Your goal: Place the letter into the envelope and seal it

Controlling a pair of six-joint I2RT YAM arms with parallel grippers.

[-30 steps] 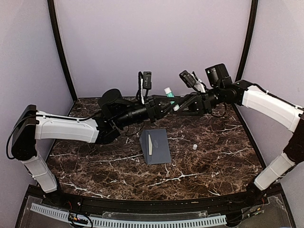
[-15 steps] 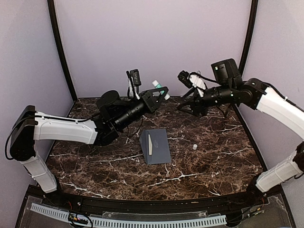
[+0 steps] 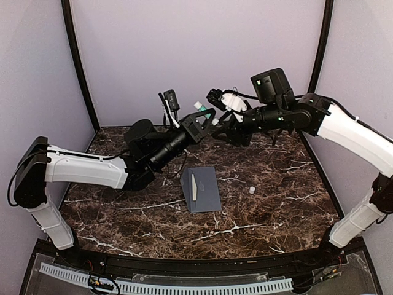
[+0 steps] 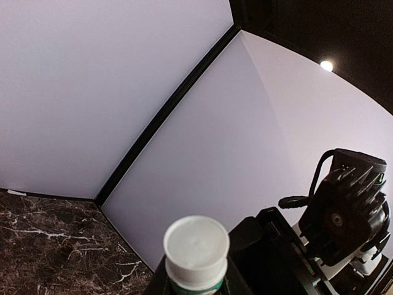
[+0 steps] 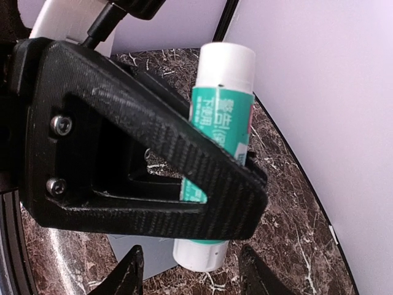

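On the dark marbled tabletop [image 3: 123,215] lies the flat slate grey-blue paper envelope [image 3: 207,192], with a strip of the cream paper letter [image 3: 193,185] showing on its left half. Insertion looks done and sealing remains. Raised beyond the envelope, the left tool [image 3: 206,117] is clamped on a green-and-white glue stick [image 5: 218,141]; the right tool [image 5: 191,276], spread wide, faces it holding nothing.

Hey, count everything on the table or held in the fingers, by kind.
envelope: 1, cream sliver showing on it
glue stick: 1, in the left fingers
small white piece: 1
total: 3
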